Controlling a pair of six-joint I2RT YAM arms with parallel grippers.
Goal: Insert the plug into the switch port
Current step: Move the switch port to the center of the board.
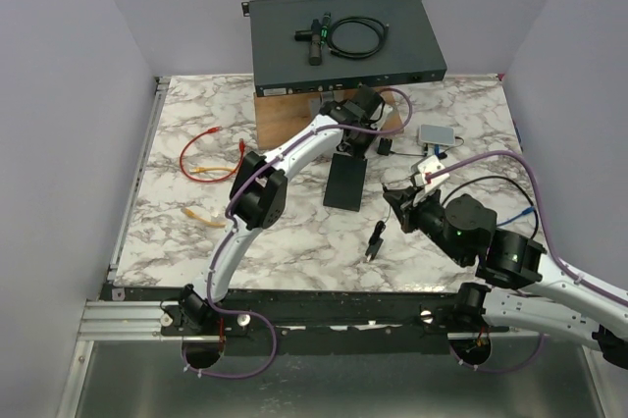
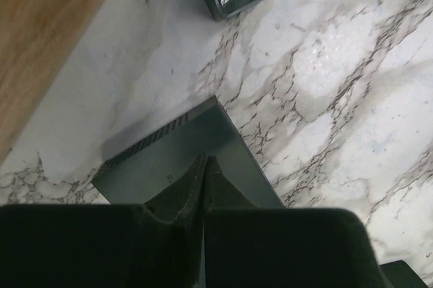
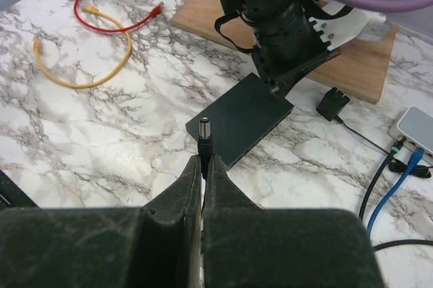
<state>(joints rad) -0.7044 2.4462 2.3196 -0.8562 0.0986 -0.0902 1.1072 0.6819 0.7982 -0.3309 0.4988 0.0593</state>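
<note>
Held small black barrel plug with silver tip (image 3: 205, 130) clamped in right end effector (image 3: 204, 161), above white marble worktop (image 1: 304, 251) near 4 o'clock. Held left end effector (image 2: 204, 161) pressed together, empty, over flat black plate (image 2: 169, 159). Judged as carrying step; called next for travel toward that flat black plate, tip squared to its front face.

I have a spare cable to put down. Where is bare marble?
Bare marble lies along the near edge, between the yellow cable and the right arm, in front of the black flat box. The far right corner beside the rack unit is free. Crowded: around the white hub and red cable.
</note>
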